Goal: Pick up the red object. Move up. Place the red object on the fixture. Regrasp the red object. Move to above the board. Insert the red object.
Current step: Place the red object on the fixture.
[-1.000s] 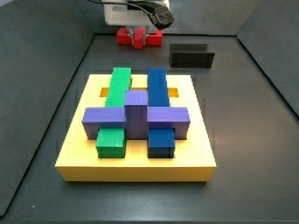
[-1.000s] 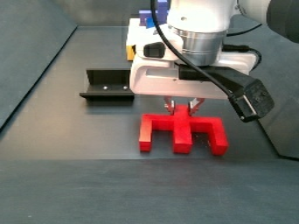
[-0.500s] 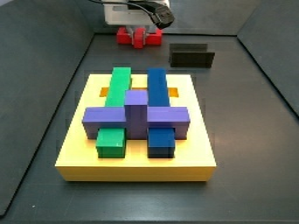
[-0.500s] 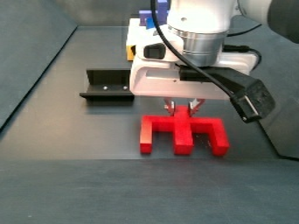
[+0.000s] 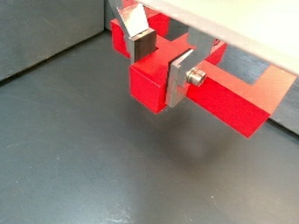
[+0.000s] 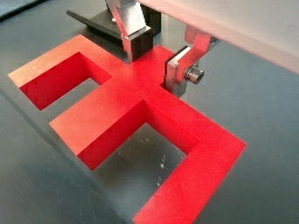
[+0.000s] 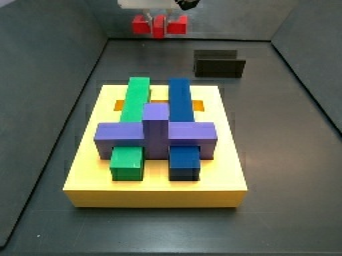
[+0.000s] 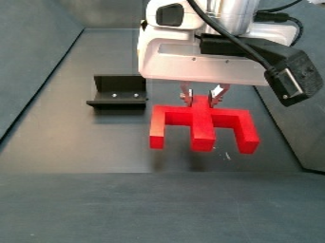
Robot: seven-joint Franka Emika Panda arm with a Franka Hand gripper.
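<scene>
The claw (image 8: 200,94) is closed on the centre bar of the red E-shaped piece (image 8: 200,127), its silver fingers (image 6: 181,67) pressed against both sides in both wrist views. The piece hangs clear of the bench (image 8: 89,204), shadow beneath it, so the move-up step appears to be in hand. Next move: carry it toward the fixture (image 8: 116,93), at roughly 10 o'clock from the piece, and set it down there.

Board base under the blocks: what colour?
Yellow; the board shows best in a side view.
</scene>
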